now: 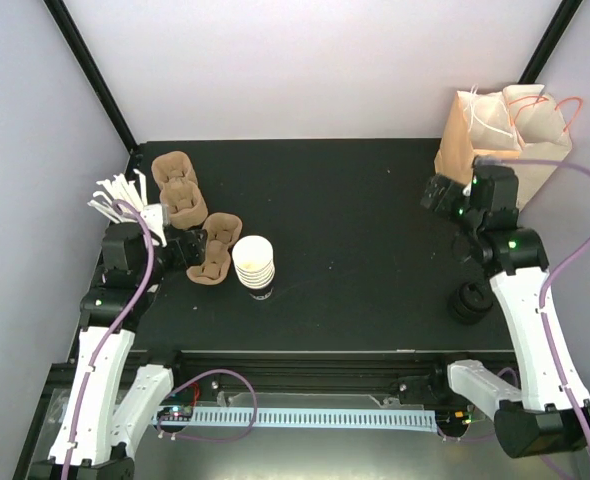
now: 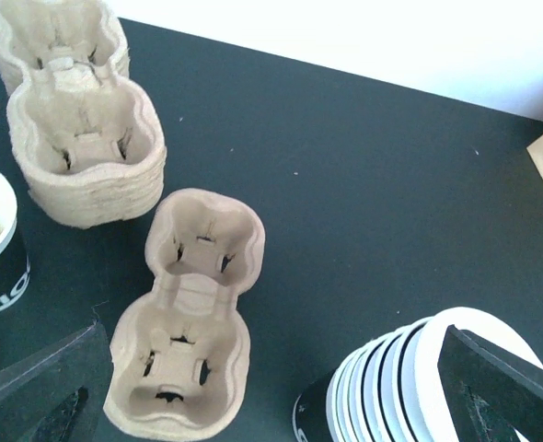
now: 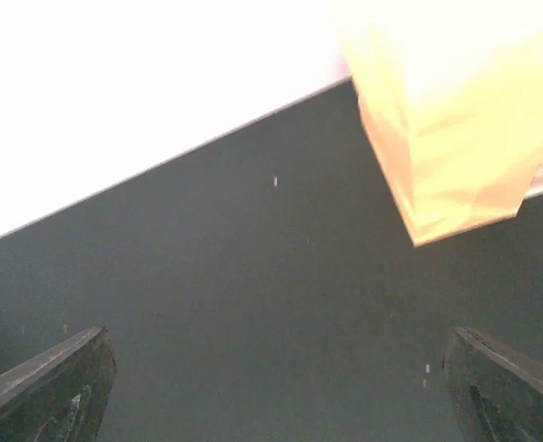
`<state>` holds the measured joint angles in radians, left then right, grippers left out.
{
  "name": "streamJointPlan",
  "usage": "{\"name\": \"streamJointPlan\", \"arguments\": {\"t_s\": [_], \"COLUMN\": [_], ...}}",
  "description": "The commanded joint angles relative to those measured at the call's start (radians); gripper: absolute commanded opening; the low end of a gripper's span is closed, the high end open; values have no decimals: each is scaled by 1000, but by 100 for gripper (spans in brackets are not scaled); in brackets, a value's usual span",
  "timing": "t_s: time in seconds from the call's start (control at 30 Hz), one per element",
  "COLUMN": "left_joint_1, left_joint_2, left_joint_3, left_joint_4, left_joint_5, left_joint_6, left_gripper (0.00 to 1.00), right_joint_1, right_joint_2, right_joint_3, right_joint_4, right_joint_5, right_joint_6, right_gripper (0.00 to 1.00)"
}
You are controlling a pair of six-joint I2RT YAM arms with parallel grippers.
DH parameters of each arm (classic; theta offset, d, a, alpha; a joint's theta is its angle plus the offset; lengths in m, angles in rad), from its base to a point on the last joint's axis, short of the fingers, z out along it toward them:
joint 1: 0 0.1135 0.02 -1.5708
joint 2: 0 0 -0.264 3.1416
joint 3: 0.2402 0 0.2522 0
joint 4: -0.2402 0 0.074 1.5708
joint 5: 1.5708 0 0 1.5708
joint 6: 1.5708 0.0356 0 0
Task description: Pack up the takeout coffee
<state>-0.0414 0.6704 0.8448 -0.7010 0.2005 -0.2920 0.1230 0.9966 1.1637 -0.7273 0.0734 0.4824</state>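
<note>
The left arm [image 1: 103, 345] rises from the near-left corner of the desk and bends inward with its wrist low. Its jaws are spread wide and grasp nothing, poised just beside a single brown moulded-pulp two-cup carrier [image 2: 190, 318] lying empty on the black desk [image 1: 355, 220]. The right arm [image 1: 535, 320] stretches along the right edge toward the far-right corner, its jaws likewise fully parted and empty, facing the tan paper bags [image 1: 503, 130] standing there (their contents cannot be seen). A nested stack of small white paper cups [image 1: 254, 264] with a dark printed band stands just beside the single carrier, to its right. A short stack of round black plastic lids [image 1: 470, 303] sits near the right edge. More brown carriers [image 1: 178, 185], stacked and empty, rest toward the far-left corner near a bunch of thin white sticks [image 1: 123, 195].
</note>
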Motion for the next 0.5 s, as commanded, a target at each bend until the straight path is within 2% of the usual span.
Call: {"name": "streamJointPlan", "arguments": {"t_s": [0.0,0.27,0.47], "left_joint_1": [-6,-6,-6], "left_joint_2": [29,15,26], "left_joint_3": [39,-52,-59], "left_joint_4": [62,105,107], "left_joint_5": [43,69,95], "left_joint_6": [62,75,76], "left_gripper": [99,99,99], "right_joint_1": [-9,-96,-99], "right_joint_2": [110,471,723], "right_joint_3": [185,631,843], "right_joint_4": [-64,-232,-303], "right_joint_5": [172,127,265], "right_joint_6": [20,-68,-140], "right_gripper": [100,100,100]}}
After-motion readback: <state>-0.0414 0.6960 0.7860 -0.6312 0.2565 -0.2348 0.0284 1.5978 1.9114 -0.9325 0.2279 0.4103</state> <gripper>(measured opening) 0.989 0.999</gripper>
